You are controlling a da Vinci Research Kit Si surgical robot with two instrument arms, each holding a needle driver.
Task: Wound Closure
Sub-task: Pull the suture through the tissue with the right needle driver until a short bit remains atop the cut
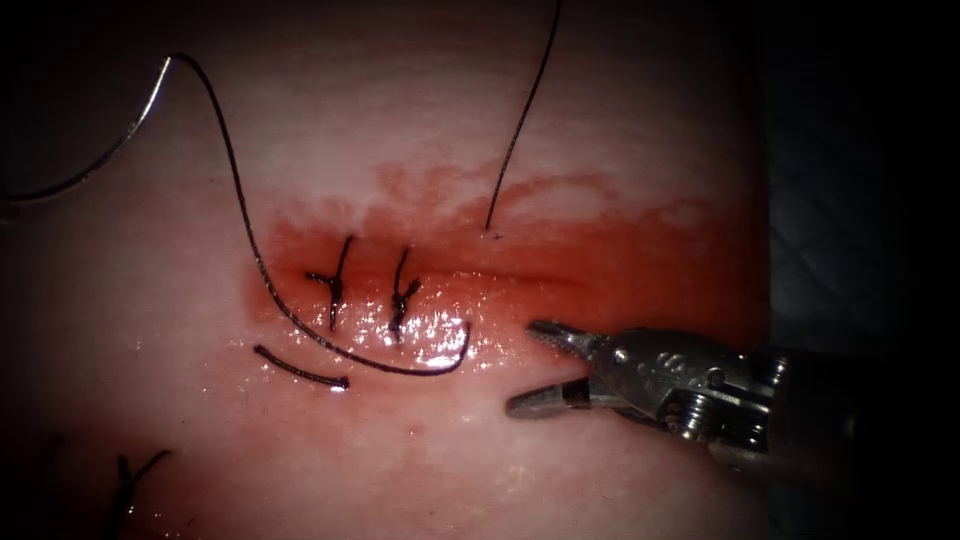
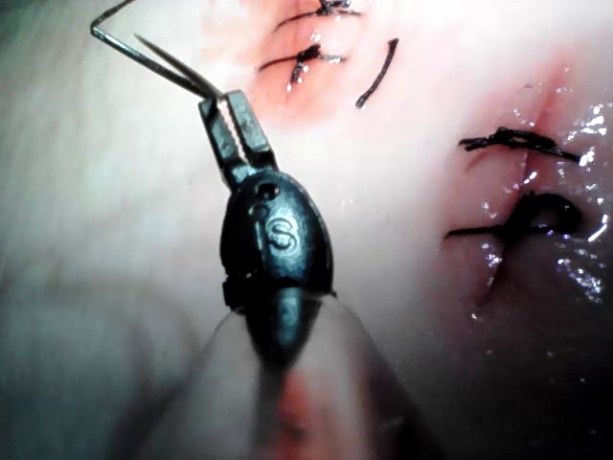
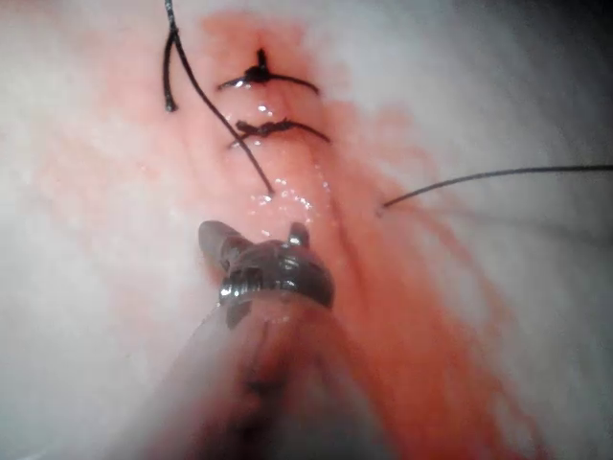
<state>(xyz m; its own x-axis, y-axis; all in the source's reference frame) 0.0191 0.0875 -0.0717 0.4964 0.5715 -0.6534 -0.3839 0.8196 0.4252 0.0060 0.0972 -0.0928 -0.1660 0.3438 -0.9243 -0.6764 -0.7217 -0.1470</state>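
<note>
The pale pink slab of tissue carries a horizontal cut ringed by glistening red fluid, with two dark knotted stitches across its left part. The right arm's silver wristed tool sits just below the cut on its right side, jaws spread wide and holding nothing. The left arm's dark tool has its jaws closed on the thin curved steel needle, out of the tissue, toward its pointed end. The long dark thread runs from the needle at upper left down to the cut, and another strand leaves the tissue above the cut. A short cut end of thread lies below the stitches.
</note>
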